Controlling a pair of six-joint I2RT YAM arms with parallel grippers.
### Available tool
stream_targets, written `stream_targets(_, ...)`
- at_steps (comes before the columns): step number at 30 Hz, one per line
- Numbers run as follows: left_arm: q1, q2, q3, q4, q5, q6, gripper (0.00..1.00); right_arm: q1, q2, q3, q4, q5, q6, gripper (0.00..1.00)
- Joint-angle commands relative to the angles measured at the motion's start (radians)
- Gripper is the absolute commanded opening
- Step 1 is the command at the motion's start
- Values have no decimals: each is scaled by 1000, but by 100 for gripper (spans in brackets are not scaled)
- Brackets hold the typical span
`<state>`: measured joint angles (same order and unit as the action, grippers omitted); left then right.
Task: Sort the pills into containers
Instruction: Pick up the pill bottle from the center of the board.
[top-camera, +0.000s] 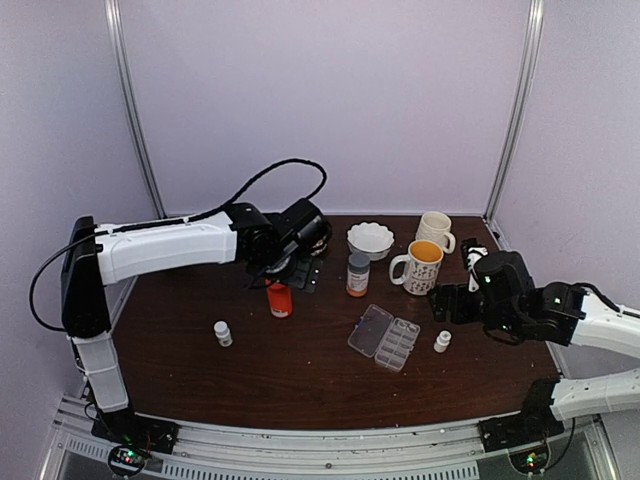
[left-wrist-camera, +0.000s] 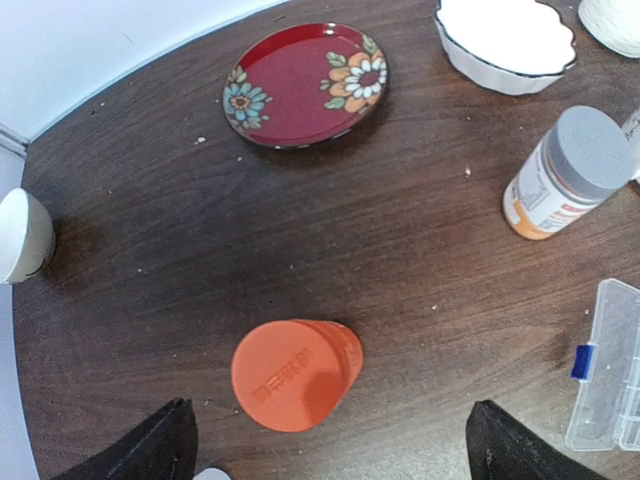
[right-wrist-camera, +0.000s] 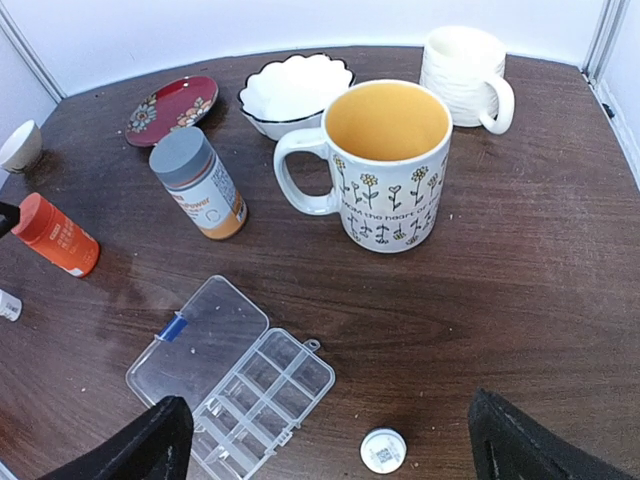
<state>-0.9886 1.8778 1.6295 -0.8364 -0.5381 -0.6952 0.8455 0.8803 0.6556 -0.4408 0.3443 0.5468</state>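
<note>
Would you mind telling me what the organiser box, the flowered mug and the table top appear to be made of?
The organiser box looks like clear glossy plastic: the wood grain beneath shows through its lid. The flowered mug is probably glazed ceramic: thick walls, soft sheen. The table top shows dark matt wood grain; solid wood or laminate, I cannot tell.

Two mugs (right-wrist-camera: 385, 165), two white bowls (right-wrist-camera: 293, 90), one floral plate (right-wrist-camera: 172, 108), one orange bottle (right-wrist-camera: 55, 235), one grey-capped bottle (right-wrist-camera: 197, 183), two white vials (top-camera: 223, 333), one organiser box (right-wrist-camera: 232, 385).
</note>
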Motion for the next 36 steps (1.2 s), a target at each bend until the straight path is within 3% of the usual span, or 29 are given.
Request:
stream_targets(1, 37, -43, -24, 0, 16, 1, 97, -4, 35, 24, -26, -10, 1, 100)
stream_targets(20, 172, 24, -62, 89, 232, 3, 87, -4, 11, 10, 0, 1, 18, 98)
stream_targets(25, 174, 44, -65, 91, 254, -6, 84, -4, 20, 4, 2, -3, 19, 98)
stream_targets(29, 175, 56, -66, 90, 270, -13, 76, -4, 29, 2, 7, -8, 22, 98)
stream_targets(36, 175, 58, -85, 91, 247, -38, 76, -3, 29, 1, 8, -10, 24, 97)
